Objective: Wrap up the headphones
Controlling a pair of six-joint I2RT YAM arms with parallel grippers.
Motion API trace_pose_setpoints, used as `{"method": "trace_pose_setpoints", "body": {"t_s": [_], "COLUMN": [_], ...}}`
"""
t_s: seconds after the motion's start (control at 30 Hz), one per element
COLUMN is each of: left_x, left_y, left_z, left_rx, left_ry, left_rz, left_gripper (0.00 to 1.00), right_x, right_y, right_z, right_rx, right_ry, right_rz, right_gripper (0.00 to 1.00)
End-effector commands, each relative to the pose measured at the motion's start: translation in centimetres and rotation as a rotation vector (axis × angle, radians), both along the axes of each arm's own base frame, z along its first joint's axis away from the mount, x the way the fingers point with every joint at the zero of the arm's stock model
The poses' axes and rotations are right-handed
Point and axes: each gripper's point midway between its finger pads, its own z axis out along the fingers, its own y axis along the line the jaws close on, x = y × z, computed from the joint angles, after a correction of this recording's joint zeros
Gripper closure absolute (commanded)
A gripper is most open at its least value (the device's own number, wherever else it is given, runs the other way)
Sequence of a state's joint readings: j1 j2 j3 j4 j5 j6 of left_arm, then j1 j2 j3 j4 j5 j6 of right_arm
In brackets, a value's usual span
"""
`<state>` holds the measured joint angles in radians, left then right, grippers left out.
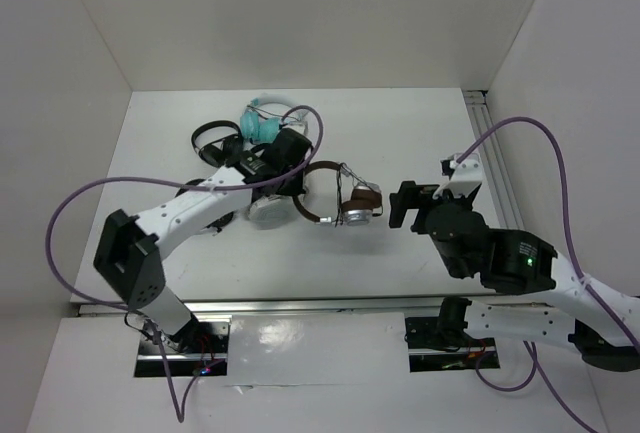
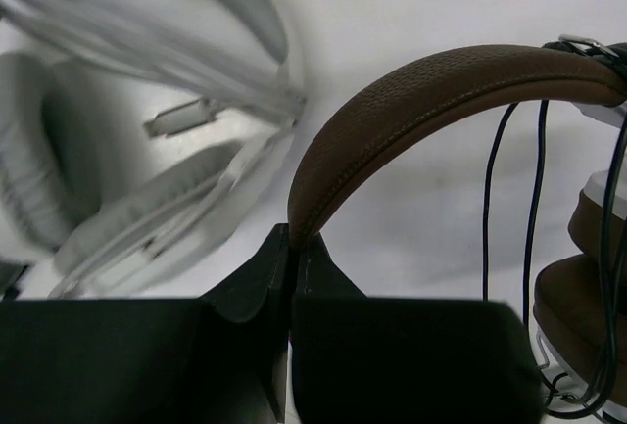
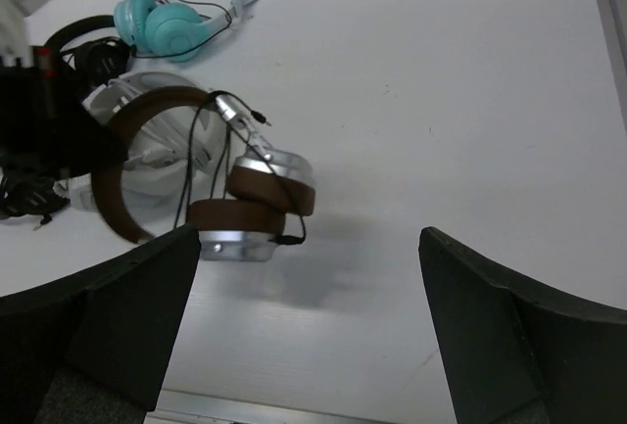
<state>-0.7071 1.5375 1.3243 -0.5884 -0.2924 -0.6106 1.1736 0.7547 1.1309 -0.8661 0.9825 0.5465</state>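
Observation:
The headphones (image 1: pixel 355 205) have a brown headband (image 2: pixel 421 101), brown ear pads (image 3: pixel 260 204) and silver cups. They are near the table's middle. My left gripper (image 2: pixel 294 233) is shut on the middle of the headband, which arches up and to the right from the fingertips. The thin black cable (image 2: pixel 534 199) hangs in loops beside the ear cups, and its plug end lies by the lower cup (image 3: pixel 235 245). My right gripper (image 1: pixel 405 203) stands open just right of the ear cups with nothing between its fingers (image 3: pixel 118 316). The cups cast a shadow on the table.
A light-grey pair (image 3: pixel 162 140) lies just left of the brown headband. Farther back are a teal and white pair (image 3: pixel 171 23) and black pairs (image 3: pixel 88 47). White walls enclose the table, and a metal rail (image 1: pixel 490 143) runs along its right side.

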Motion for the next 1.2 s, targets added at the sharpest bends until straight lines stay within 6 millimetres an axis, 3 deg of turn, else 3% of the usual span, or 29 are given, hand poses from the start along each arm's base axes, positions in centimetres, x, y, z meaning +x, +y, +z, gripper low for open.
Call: {"method": "trace_pose_setpoints", "body": {"t_s": [0.0, 0.03, 0.07, 0.1, 0.17, 0.27, 0.37, 0.5, 0.67, 0.73, 0.83, 0.87, 0.93, 1.0, 1.17], "left_x": [3.9, 4.5, 5.2, 5.9, 6.0, 6.6, 6.8, 6.4, 6.5, 6.1, 5.7, 5.6, 5.4, 5.0, 4.1], "left_y": [-4.5, -5.3, -5.6, -6.2, -7.5, -8.3, -8.8, -9.5, -9.2, -8.9, -8.8, -9.4, -9.3, -9.8, -10.0], "left_z": [2.7, 2.8, 0.7, 0.3, -2.2, -3.7, -6.9, -8.6, -9.1, -9.9, -9.3, -8.1, -7.6, -7.1, -3.0], "left_rx": [-0.119, -0.128, -0.087, -0.093, -0.08, -0.092, -0.077, -0.073, -0.078, -0.071, -0.092, -0.113, -0.119, -0.131, -0.173], "left_ry": [-0.1, -0.101, -0.071, -0.079, -0.045, -0.016, 0.035, 0.065, 0.062, 0.081, 0.071, 0.045, 0.038, 0.037, -0.022], "left_rz": [-0.073, -0.08, -0.078, -0.078, -0.116, -0.105, -0.095, -0.103, -0.066, -0.056, -0.065, -0.078, -0.078, -0.095, -0.112], "left_gripper": [1.0, 1.0, 1.0, 1.0, 1.0, 1.0, 1.0, 1.0, 1.0, 0.86, 0.62, 0.59, 0.53, 0.33, 0.25], "right_x": [-0.6, -0.6, -0.8, -1.0, -1.2, -1.4, -1.6, -1.6, -1.7, -1.8, -1.8, -1.9, -1.8, -1.9, -1.9], "right_y": [-0.9, -0.9, -1.0, -1.2, -1.1, -1.3, -1.2, -1.2, -0.7, -0.5, -0.2, -0.1, 0.4, 0.6, 0.9], "right_z": [0.4, 0.4, 0.2, 0.1, -0.6, -1.4, -2.3, -2.8, -3.1, -3.3, -3.2, -3.3, -3.3, -3.1, -2.2], "right_rx": [0.071, 0.071, 0.077, 0.077, 0.07, 0.067, 0.052, 0.041, 0.044, 0.046, 0.059, 0.051, 0.051, 0.046, 0.066], "right_ry": [-0.004, -0.004, -0.002, 0.003, 0.014, 0.027, 0.044, 0.049, 0.058, 0.063, 0.063, 0.065, 0.071, 0.072, 0.069], "right_rz": [0.0, 0.0, 0.008, 0.018, 0.031, 0.038, 0.055, 0.055, 0.072, 0.081, 0.091, 0.102, 0.111, 0.122, 0.134], "right_gripper": [0.0, 0.0, 0.0, 0.0, 0.0, 0.0, 0.0, 0.0, 0.0, 0.0, 0.0, 0.0, 0.0, 0.0, 0.0]}}
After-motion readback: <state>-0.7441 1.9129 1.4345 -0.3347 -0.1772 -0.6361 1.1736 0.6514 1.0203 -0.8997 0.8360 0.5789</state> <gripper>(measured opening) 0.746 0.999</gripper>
